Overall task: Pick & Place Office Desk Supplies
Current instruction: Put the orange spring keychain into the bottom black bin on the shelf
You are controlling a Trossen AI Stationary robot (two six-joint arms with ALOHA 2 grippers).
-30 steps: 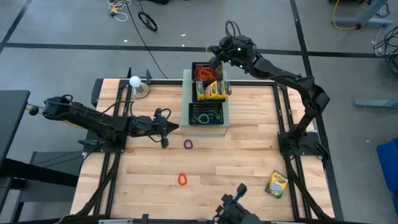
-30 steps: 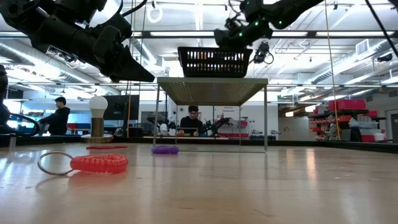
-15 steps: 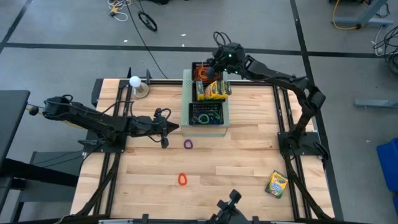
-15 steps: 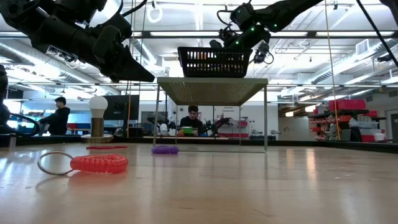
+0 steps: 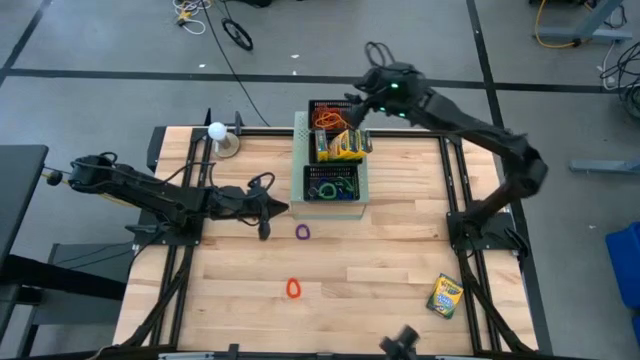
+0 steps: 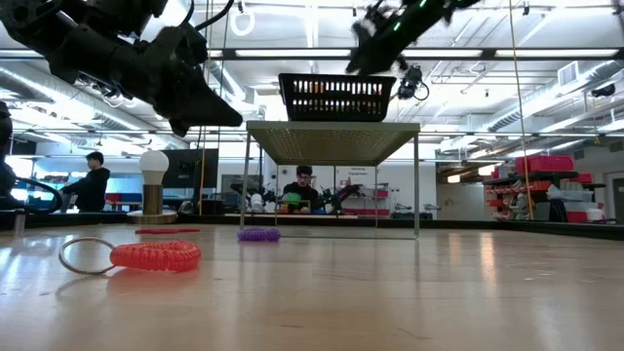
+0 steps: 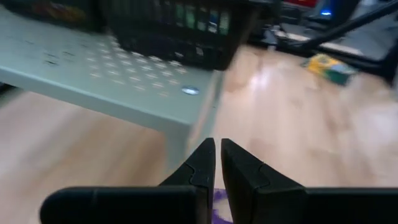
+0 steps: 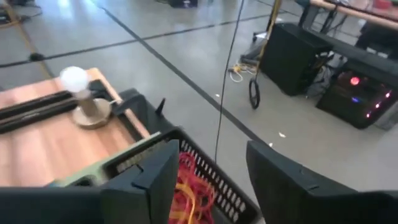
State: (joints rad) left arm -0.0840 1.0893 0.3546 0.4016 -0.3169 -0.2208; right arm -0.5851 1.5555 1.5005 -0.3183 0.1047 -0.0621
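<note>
The left tool point(image 5: 266, 214) is seen nearly closed and empty, well above the tabletop point(image 5: 400, 260); a purple band point(image 5: 303, 232) lies just beyond its tips, a red band point(image 5: 293, 288) farther off. A descent started from here could pin the loop flat or nudge it away — thin rubber slips easily. The right tool point(image 5: 352, 112), parted with nothing held, hangs over the far mesh tray point(image 5: 321, 104) of orange bands point(image 8: 186, 186). A strand could be snagged there. A crayon box point(image 5: 444, 296) lies well apart, untouched.
</note>
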